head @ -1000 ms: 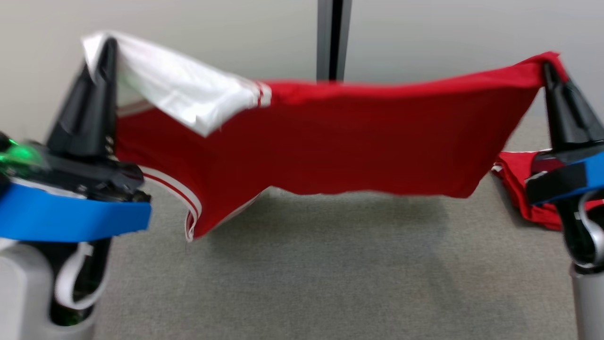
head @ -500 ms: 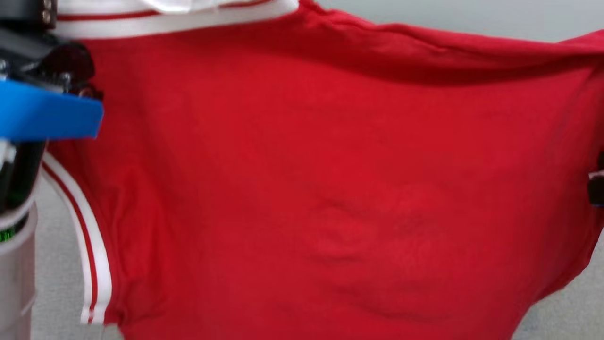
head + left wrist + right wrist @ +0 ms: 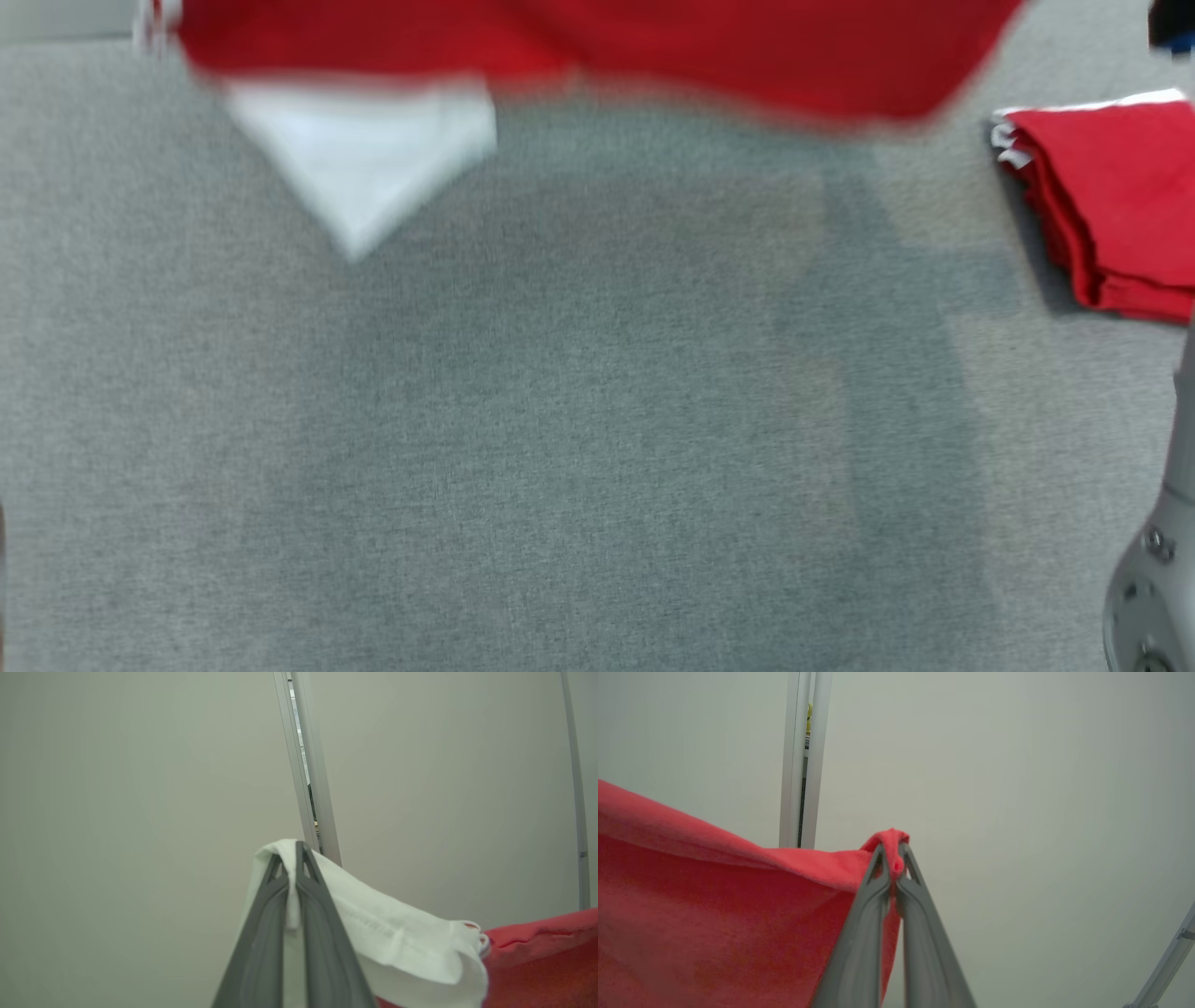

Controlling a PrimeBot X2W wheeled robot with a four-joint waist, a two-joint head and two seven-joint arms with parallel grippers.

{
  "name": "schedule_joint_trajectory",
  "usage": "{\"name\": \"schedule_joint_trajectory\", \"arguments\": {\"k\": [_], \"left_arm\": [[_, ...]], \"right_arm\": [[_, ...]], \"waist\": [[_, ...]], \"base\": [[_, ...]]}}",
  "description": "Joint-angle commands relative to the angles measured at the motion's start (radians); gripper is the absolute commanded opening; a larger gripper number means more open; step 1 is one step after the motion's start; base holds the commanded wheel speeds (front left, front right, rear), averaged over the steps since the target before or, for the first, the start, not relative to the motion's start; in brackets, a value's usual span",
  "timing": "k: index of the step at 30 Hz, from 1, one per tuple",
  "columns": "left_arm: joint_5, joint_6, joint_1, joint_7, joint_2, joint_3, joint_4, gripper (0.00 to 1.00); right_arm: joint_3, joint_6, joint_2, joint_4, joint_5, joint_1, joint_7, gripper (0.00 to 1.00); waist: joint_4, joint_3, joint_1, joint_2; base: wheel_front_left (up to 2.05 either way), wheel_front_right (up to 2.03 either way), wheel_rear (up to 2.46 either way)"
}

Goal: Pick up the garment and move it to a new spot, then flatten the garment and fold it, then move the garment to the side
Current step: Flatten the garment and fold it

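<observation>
Looking lower now than a moment ago: bare table (image 3: 560, 448) in front, garment (image 3: 597, 47) no longer filling the view, only hanging along its far edge. Stretched between left hand (image 3: 297, 847), pinching white cloth, and right hand (image 3: 892, 847), pinching a red corner; probably ready for laying flat. At the far right, folded red pile (image 3: 1120, 187), easy to catch.

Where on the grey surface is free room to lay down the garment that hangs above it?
The wide middle and left of the grey surface is bare, from below the hanging garment down to the view's bottom. It is crowded at the far right, where a folded red stack lies, with a pale forearm below it.
</observation>
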Motion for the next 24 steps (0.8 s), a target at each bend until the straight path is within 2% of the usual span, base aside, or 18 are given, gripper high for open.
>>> {"name": "schedule_joint_trajectory", "arguments": {"k": [1,4,8,17,24], "left_arm": [[0.009,-0.005,-0.033,-0.019,-0.011,-0.005,0.028,0.0],[0.012,-0.008,-0.068,-0.071,-0.027,-0.019,0.089,0.0],[-0.005,-0.011,-0.016,-0.134,-0.045,-0.027,0.143,0.0],[-0.073,-0.01,0.241,-0.263,-0.069,-0.02,0.184,0.0],[-0.116,-0.004,0.459,-0.346,-0.068,-0.009,0.113,0.0]], "right_arm": [[-0.011,0.0,0.011,0.034,-0.021,-0.038,-0.022,0.0],[-0.021,0.0,0.041,0.12,-0.067,-0.097,-0.085,0.0],[-0.037,0.0,0.068,0.233,-0.096,-0.108,-0.153,0.0],[-0.089,0.0,0.097,0.495,-0.134,-0.043,-0.277,0.0],[-0.108,0.0,0.101,0.583,-0.062,0.022,-0.356,0.0]], "waist": [[0.021,0.036,-0.0003,0.0],[0.031,0.083,-0.0003,0.0],[0.049,0.143,-0.0003,0.0],[0.074,0.226,-0.0003,0.0],[0.073,0.209,-0.0003,0.0]], "base": [[0.0,0.0,0.0],[0.0,0.0,0.0],[0.0,0.0,0.0],[0.0,0.0,0.0],[0.0,0.0,0.0]]}}
